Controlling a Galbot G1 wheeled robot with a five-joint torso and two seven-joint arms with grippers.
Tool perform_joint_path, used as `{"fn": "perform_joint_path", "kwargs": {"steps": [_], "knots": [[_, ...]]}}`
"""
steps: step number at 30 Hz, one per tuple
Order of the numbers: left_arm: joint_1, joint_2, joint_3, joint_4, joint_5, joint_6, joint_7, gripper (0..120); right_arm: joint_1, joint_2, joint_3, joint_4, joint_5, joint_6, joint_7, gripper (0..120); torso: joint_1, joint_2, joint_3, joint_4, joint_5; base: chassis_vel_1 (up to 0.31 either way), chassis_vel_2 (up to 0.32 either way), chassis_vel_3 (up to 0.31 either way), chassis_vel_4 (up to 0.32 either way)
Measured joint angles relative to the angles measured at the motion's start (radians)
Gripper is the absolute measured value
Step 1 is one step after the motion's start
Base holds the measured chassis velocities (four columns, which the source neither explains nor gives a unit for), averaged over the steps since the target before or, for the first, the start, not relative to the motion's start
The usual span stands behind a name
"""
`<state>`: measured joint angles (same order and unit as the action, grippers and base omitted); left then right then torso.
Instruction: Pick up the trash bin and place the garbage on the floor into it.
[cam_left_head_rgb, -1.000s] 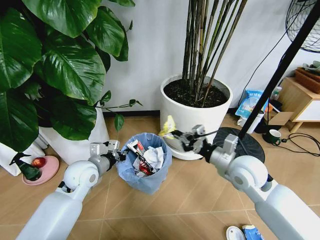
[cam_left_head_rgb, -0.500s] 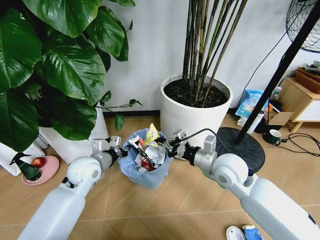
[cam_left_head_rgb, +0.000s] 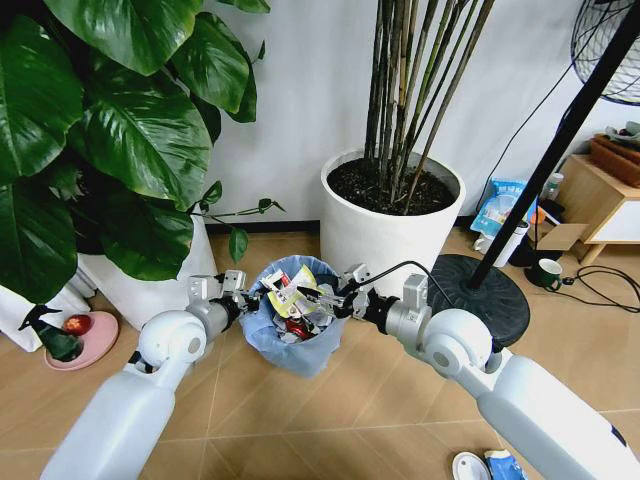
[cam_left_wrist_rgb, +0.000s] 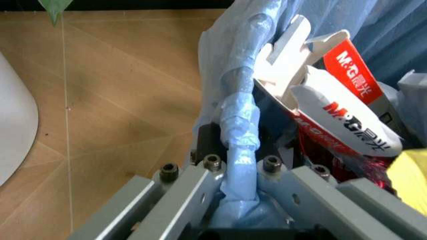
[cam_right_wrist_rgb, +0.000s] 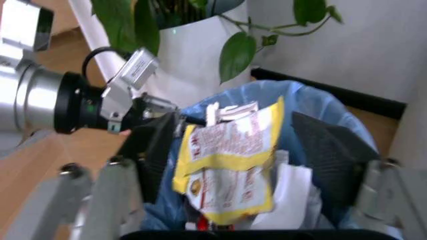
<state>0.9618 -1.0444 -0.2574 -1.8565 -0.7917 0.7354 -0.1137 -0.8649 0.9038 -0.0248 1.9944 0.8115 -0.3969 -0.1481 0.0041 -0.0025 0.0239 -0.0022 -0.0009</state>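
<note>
The trash bin (cam_left_head_rgb: 296, 345), lined with a pale blue bag, stands on the floor (cam_left_head_rgb: 350, 410) in front of me, stuffed with paper and wrappers. My left gripper (cam_left_head_rgb: 243, 297) is shut on the bin's rim; the left wrist view shows its fingers (cam_left_wrist_rgb: 212, 165) pinching the blue bag edge (cam_left_wrist_rgb: 237, 120) beside a red-and-white packet (cam_left_wrist_rgb: 347, 125). My right gripper (cam_left_head_rgb: 335, 298) hovers open over the bin's mouth. A yellow wrapper (cam_right_wrist_rgb: 230, 160) lies loose between its spread fingers (cam_right_wrist_rgb: 150, 145) on top of the pile. More garbage, a white lid (cam_left_head_rgb: 470, 466) and a blue-white packet (cam_left_head_rgb: 505, 465), lies near my right arm.
A big white plant pot (cam_left_head_rgb: 390, 230) stands just behind the bin, and a large leafy plant (cam_left_head_rgb: 100, 130) crowds the left. A pink dish with a red apple and a dark green bottle (cam_left_head_rgb: 80, 335) sits far left. A black fan base (cam_left_head_rgb: 485, 290), a mug (cam_left_head_rgb: 548, 272) and cables lie at the right.
My right gripper carried the yellow wrapper left from beside the white pot to over the bin, then opened; the wrapper now rests in the bin. The left gripper kept its hold.
</note>
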Motion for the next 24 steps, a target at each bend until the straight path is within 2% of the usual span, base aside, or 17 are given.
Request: {"fn": "perform_joint_path", "kwargs": {"steps": [1, 3, 5, 8, 18, 24], "knots": [[0.0, 0.0, 0.0, 0.0, 0.0, 0.0, 0.0, 0, 0.0, 0.0, 0.0, 0.0, 0.0, 0.0, 0.0, 71, 0.0, 0.0, 0.0, 0.0, 0.0, 0.0, 0.0, 0.0, 0.0], [0.0, 0.002, -0.002, 0.001, 0.0, 0.0, 0.001, 0, -0.005, 0.001, 0.021, 0.005, 0.0, 0.008, 0.009, 82, 0.0, 0.0, 0.0, 0.0, 0.0, 0.0, 0.0, 0.0, 0.0], [0.0, 0.002, -0.004, 0.001, 0.0, 0.0, 0.001, 0, -0.008, 0.001, 0.032, 0.011, 0.001, 0.01, 0.016, 85, 0.0, 0.0, 0.0, 0.0, 0.0, 0.0, 0.0, 0.0, 0.0], [0.006, 0.002, -0.009, 0.001, 0.001, 0.0, 0.002, 0, -0.03, -0.003, 0.081, 0.044, 0.009, 0.013, 0.053, 98, 0.0, 0.0, 0.0, 0.0001, -0.0001, 0.0, 0.0, 0.0, 0.0], [0.034, 0.005, -0.034, -0.02, 0.003, 0.0, 0.002, 0, -0.117, -0.027, 0.2, 0.082, -0.008, 0.025, 0.14, 100, 0.0, 0.0, 0.0, -0.0003, 0.0, 0.0, 0.0, 0.0, 0.0], [0.056, 0.013, -0.054, -0.041, 0.003, 0.0, -0.012, 0, -0.215, -0.03, 0.272, 0.103, -0.094, 0.042, 0.159, 100, 0.0, 0.0, 0.0, 0.0005, -0.0002, 0.0, 0.0, 0.0, 0.0]]}}
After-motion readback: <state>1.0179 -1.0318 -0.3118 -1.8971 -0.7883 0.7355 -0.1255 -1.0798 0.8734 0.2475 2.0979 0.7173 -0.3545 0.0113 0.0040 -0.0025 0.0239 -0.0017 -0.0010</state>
